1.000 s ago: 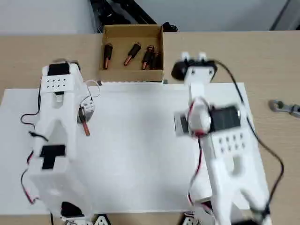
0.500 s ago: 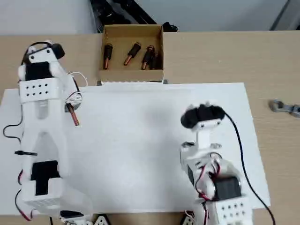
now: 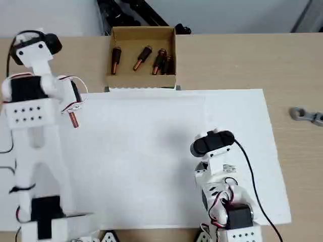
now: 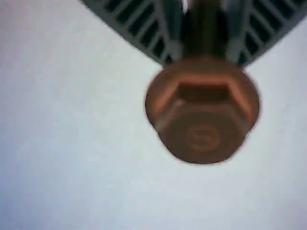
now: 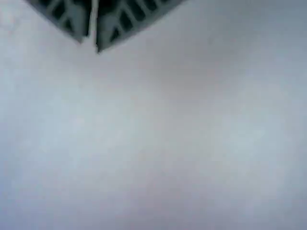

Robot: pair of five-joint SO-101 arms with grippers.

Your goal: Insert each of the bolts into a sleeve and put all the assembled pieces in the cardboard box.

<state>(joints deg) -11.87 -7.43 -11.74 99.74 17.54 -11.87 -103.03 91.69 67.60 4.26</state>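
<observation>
Where the left arm stands at the white sheet's (image 3: 151, 151) left edge, a copper bolt (image 4: 201, 120) in a black sleeve is pinched by the sleeve between the left gripper's (image 4: 204, 48) fingers (image 4: 158, 33), the bolt's head protruding beyond their tips. Four assembled pieces (image 3: 143, 57) are noted inside the cardboard box (image 3: 141, 81) on the bench (image 3: 227, 60). The right gripper's (image 5: 93, 43) fingers (image 5: 124, 17) are pressed together above the sheet.

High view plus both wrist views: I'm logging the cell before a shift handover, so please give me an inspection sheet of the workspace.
Surface: white sheet on a wooden table.
Job's things: cardboard box holding four assembled pieces; one assembled piece held off the sheet.
Clutter: wrench on the table beside the sheet.
Grippers: left gripper, jaws shut on the assembled piece; right gripper, jaws shut, empty, over the sheet.
Cables: red and black wires on the right arm.
Surroundings: dark equipment behind the box.
</observation>
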